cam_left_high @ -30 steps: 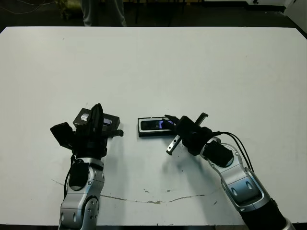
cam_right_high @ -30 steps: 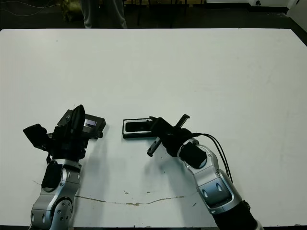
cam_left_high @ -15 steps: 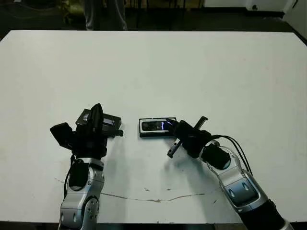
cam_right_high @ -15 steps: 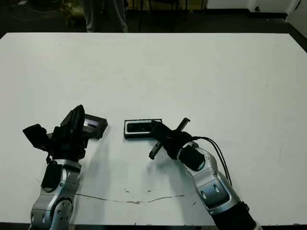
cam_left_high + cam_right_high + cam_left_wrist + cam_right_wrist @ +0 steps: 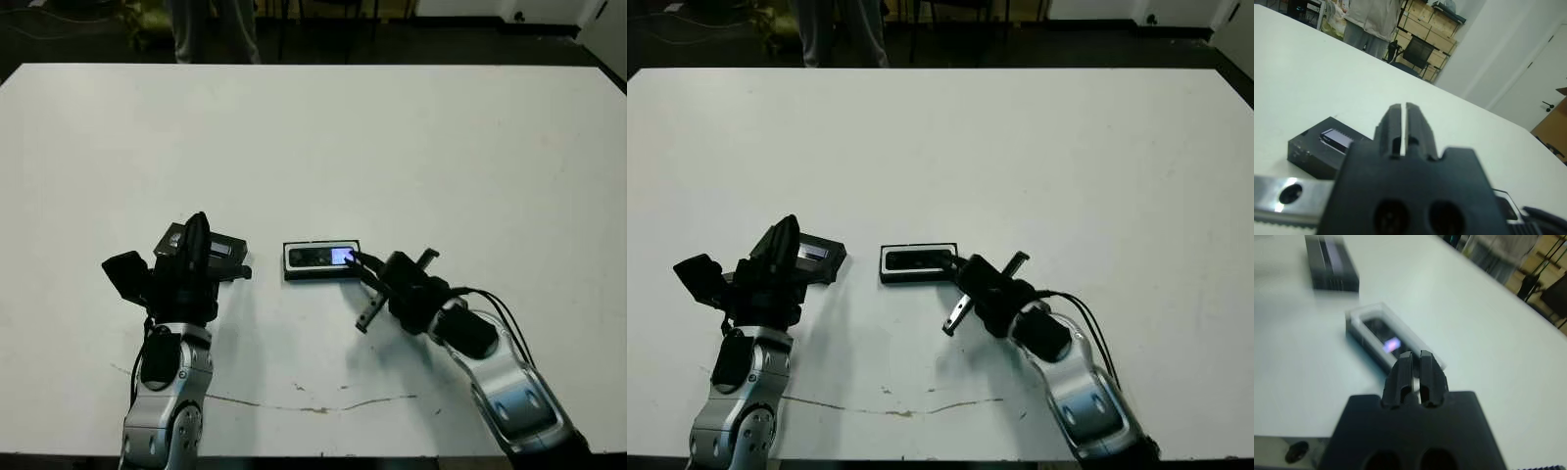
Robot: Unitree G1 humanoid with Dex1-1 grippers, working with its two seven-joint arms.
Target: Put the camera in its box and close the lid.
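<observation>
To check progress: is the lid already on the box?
No, the lid lies on the table by the left gripper, apart from the open box.

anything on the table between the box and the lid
Nothing: in the left eye view only bare white table separates the box from the lid.

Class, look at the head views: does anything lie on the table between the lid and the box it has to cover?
Nothing visible does. The lid lies apart from the box on bare table. The camera already sits in the box.
</observation>
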